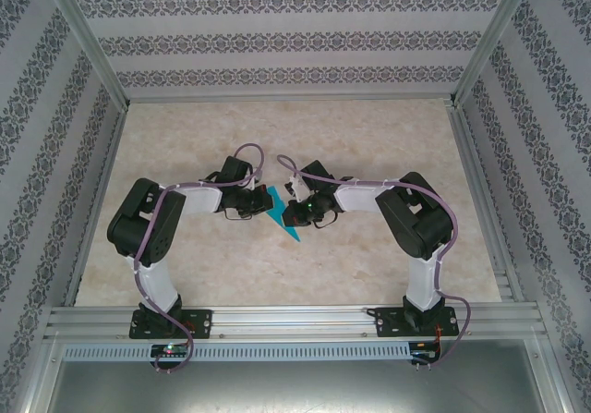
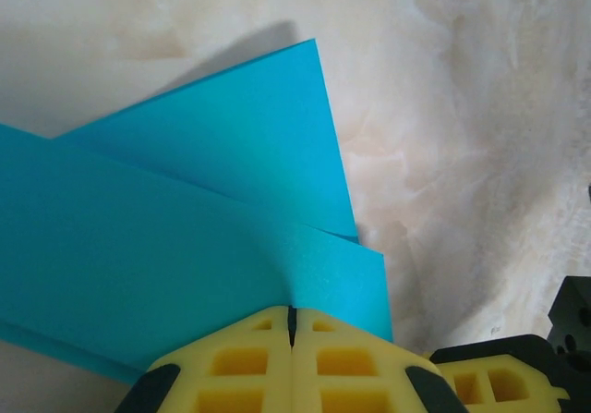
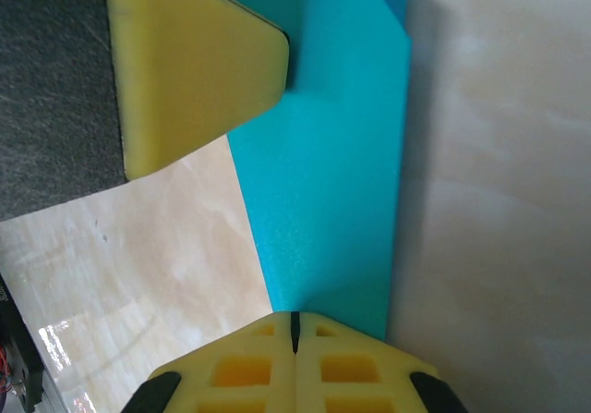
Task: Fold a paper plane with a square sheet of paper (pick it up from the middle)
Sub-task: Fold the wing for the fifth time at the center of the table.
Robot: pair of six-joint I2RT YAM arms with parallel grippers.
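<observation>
Item: paper plane (image 1: 280, 212), part-folded, at table (image 1: 231, 274) centre. Left gripper (image 2: 292, 319), right gripper (image 3: 295, 321): jaws clamped on its opposite edges. Step: probably creasing. Next: a coordinated, even fold.

teal-blue paper plane (image 2: 185, 247), plain; marbled cream table (image 1: 277, 136); yellow fingers (image 2: 208, 381); white walls (image 1: 277, 25) with grey floral stripes; black-and-white arms (image 1: 148, 224)

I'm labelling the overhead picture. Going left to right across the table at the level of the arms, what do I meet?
left arm → left gripper → folded teal paper → right gripper → right arm
</observation>
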